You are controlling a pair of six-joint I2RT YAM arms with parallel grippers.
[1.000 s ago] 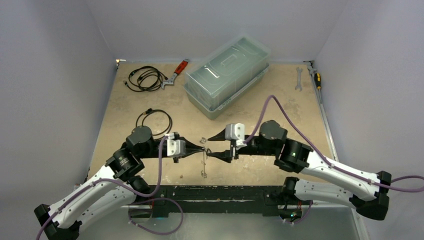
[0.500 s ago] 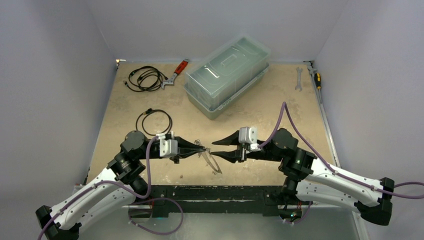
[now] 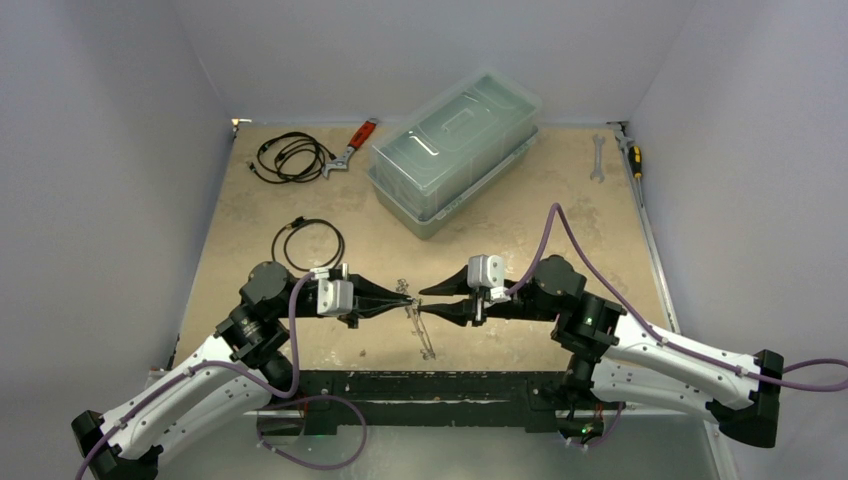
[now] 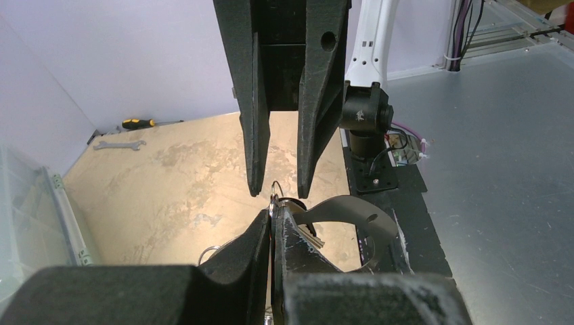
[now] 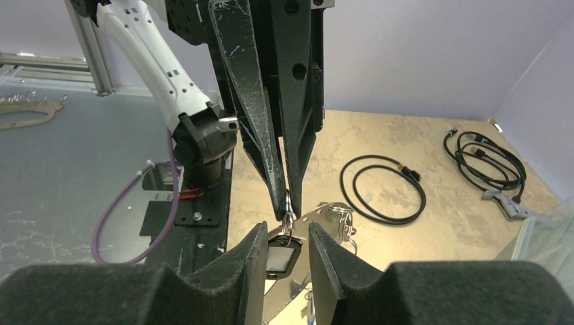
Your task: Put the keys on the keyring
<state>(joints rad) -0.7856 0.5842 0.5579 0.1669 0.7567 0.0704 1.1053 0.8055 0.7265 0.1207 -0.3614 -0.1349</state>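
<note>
Keyring hangs over the middle of the tabletop's near edge, pinched in my left gripper, jaws fully closed. Both arms reach in low, tip to tip. My right gripper stands parted around a tagged key; I can't tell if it touches.

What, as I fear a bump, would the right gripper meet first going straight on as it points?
Probably the tagged key between its open jaws, then the left gripper just beyond, shut on the keyring.
</note>
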